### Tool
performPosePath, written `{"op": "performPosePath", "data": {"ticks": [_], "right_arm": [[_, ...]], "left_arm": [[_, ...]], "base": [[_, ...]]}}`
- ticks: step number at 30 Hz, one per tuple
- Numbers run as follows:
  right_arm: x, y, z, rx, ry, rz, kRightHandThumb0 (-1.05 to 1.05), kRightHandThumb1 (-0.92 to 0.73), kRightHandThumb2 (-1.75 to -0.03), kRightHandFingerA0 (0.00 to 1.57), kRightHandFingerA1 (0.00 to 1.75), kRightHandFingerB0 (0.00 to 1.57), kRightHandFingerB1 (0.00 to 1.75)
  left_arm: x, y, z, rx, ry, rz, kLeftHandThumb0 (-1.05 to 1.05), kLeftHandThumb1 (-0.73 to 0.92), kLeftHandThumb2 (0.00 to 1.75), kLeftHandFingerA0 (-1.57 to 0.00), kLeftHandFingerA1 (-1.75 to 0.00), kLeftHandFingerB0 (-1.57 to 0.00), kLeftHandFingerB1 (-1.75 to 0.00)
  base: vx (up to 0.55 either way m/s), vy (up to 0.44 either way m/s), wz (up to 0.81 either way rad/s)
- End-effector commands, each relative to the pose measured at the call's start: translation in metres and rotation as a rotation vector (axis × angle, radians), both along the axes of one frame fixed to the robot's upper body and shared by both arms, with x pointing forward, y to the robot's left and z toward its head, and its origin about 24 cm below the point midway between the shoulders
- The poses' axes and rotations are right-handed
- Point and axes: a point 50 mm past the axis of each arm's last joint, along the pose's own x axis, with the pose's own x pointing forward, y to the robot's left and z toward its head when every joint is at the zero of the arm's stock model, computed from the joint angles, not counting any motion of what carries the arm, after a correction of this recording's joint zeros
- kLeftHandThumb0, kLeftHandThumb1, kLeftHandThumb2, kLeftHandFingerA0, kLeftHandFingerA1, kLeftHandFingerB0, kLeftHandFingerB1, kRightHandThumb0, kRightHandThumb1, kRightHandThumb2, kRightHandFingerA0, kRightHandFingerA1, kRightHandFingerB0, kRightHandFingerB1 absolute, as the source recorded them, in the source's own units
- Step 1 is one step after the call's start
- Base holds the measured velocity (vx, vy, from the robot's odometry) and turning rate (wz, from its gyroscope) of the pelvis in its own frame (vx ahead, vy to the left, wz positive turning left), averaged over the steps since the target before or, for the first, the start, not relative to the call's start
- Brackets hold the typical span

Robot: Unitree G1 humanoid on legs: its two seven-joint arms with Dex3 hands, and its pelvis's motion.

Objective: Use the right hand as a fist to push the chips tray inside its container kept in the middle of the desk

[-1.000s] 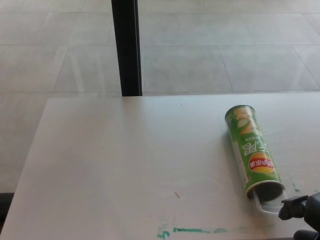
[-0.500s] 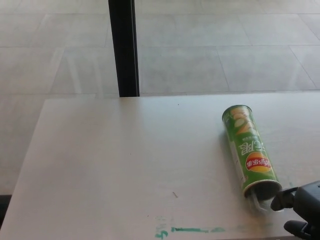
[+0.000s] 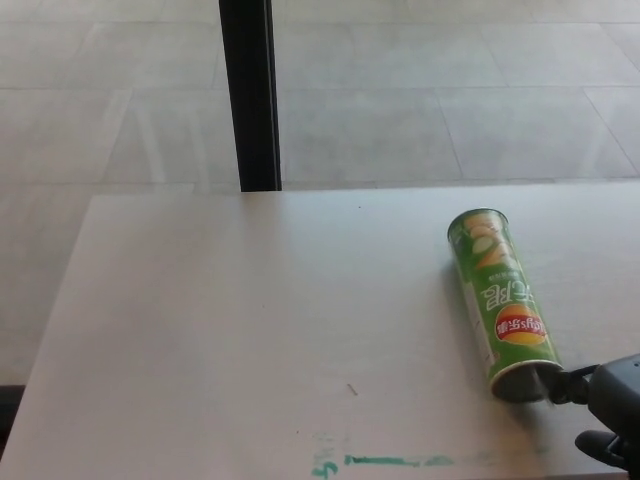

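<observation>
- Green chips can (image 3: 503, 303) is lying on its side on the right part of the table (image 3: 250, 330), not quite in the middle; long axis is running from far to near, tilting slightly toward picture right at the near end.
- Closed end is pointing away toward the window; open mouth is facing the near table edge.
- Chips tray is still showing a little outside the mouth; it is looking mostly pushed in, though the mouth is dark and partly blocked, so its exact depth is hard to confirm.
- Right hand (image 3: 608, 400) is sitting at the bottom right corner, just beside the can's near end, one black tip touching or almost touching the mouth rim.
- Hand is partly cut off by the frame edge; cannot tell whether it is clenched into a fist or loose.
- Key relation: can is lying up and to the left of the right hand, so any further push should be going along the can's long axis, away from the robot; an off-axis shove is likely rolling or spinning the can.
- Left hand is not showing.
- Green marker streak (image 3: 400, 461) is lying along the near table edge, well clear of the can.
- Black window post (image 3: 250, 95) and tiled floor (image 3: 450, 100) are sitting beyond the table.
</observation>
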Motion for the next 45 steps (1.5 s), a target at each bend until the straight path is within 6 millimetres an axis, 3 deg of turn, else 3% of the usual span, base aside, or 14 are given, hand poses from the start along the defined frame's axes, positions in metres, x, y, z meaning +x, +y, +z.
{"op": "performPosePath", "data": {"ticks": [1, 10, 17, 18, 19, 24, 25, 26, 31, 32, 42, 43, 44, 45], "right_arm": [[-0.002, -0.007, 0.007, 0.043, -0.059, 0.005, -0.59, -0.77, -0.63, 0.92, 0.93, 0.52, 0.42], [-0.006, 0.007, -0.011, 0.089, -0.021, -0.004, -0.61, -0.79, -0.64, 0.9, 1.02, 0.48, 0.39], [0.0, 0.014, 0.001, 0.128, -0.067, 0.001, -0.6, -0.79, -0.64, 0.89, 1.07, 0.45, 0.39], [0.0, 0.013, 0.001, 0.125, -0.066, -0.001, -0.61, -0.8, -0.64, 0.88, 1.04, 0.47, 0.4], [0.0, 0.013, 0.003, 0.114, -0.07, 0.003, -0.61, -0.79, -0.64, 0.86, 1.05, 0.49, 0.4], [-0.006, -0.002, 0.028, 0.082, -0.087, 0.01, -0.61, -0.78, -0.63, 0.87, 1.0, 0.57, 0.44], [-0.008, -0.005, 0.032, 0.079, -0.089, 0.008, -0.61, -0.78, -0.64, 0.87, 1.02, 0.56, 0.45], [-0.01, -0.009, 0.036, 0.088, -0.085, 0.007, -0.6, -0.78, -0.63, 0.87, 1.03, 0.56, 0.47], [-0.019, -0.024, 0.059, 0.047, -0.144, 0.0, -0.61, -0.77, -0.63, 0.84, 1.31, 0.59, 0.45], [-0.022, -0.028, 0.068, 0.035, -0.154, -0.009, -0.63, -0.79, -0.64, 0.86, 1.05, 0.59, 0.44], [-0.051, -0.057, 0.129, 0.044, -0.258, -0.061, -0.6, -0.76, -0.63, 0.97, 0.84, 0.65, 0.44], [-0.054, -0.068, 0.134, 0.065, -0.276, -0.129, -0.6, -0.75, -0.63, 0.94, 0.68, 0.63, 0.42], [-0.056, -0.076, 0.136, 0.084, -0.297, -0.173, -0.6, -0.74, -0.63, 0.97, 0.69, 0.64, 0.43], [-0.058, -0.08, 0.136, 0.096, -0.313, -0.192, -0.6, -0.74, -0.63, 0.97, 0.69, 0.64, 0.43]], "left_arm": [[-0.001, 0.004, 0.004, 0.013, -0.02, 0.045, -0.65, 0.76, 0.62, -0.51, -0.52, -0.43, -0.42], [-0.009, 0.001, 0.001, 0.019, 0.012, 0.017, -0.65, 0.78, 0.63, -0.53, -0.55, -0.42, -0.43], [-0.006, 0.004, 0.005, 0.006, -0.008, 0.021, -0.65, 0.78, 0.63, -0.5, -0.53, -0.38, -0.41], [-0.007, 0.004, 0.005, 0.006, -0.003, 0.02, -0.66, 0.62, 0.98, -0.44, -0.62, -0.33, -0.54], [-0.007, 0.004, 0.005, 0.011, 0.002, 0.019, -0.66, 0.78, 0.63, -0.48, -0.52, -0.39, -0.41], [-0.01, 0.005, 0.005, 0.021, -0.005, 0.036, -0.67, 0.76, 0.62, -0.52, -0.57, -0.4, -0.43], [-0.011, 0.005, 0.005, 0.013, -0.011, 0.049, -0.69, 0.61, 0.98, -0.47, -0.64, -0.34, -0.54], [-0.013, 0.004, 0.004, 0.011, -0.002, 0.054, -0.67, 0.76, 0.63, -0.51, -0.55, -0.39, -0.42], [-0.014, 0.005, 0.006, 0.008, -0.006, 0.042, -0.65, 0.78, 0.63, -0.51, -0.58, -0.38, -0.43], [-0.014, 0.005, 0.006, 0.01, -0.001, 0.033, -0.67, 0.78, 0.63, -0.49, -0.54, -0.39, -0.41], [-0.014, 0.006, 0.007, 0.021, -0.001, 0.05, -0.67, 0.76, 0.62, -0.5, -0.53, -0.4, -0.41], [-0.014, 0.006, 0.007, 0.027, 0.013, 0.038, -0.69, 0.59, 0.97, -0.45, -0.61, -0.36, -0.54], [-0.015, 0.006, 0.007, 0.027, 0.018, 0.034, -0.68, 0.76, 0.63, -0.51, -0.54, -0.41, -0.42], [-0.016, 0.006, 0.007, 0.023, 0.015, 0.037, -0.68, 0.76, 0.63, -0.51, -0.54, -0.41, -0.42]], "base": [[0.0, 0.0, 0.0], [0.0, 0.0, 0.0], [0.0, 0.0, 0.0], [0.0, 0.0, 0.0], [0.0, 0.0, 0.0], [0.0, 0.0, 0.0], [0.0, 0.0, 0.0], [0.0, 0.0, 0.0], [0.0, 0.0, 0.0], [0.0, 0.0, 0.0], [0.0, 0.0, 0.0], [0.0, 0.0, 0.0], [0.0, 0.0, 0.0], [0.0, 0.0, 0.0]]}}
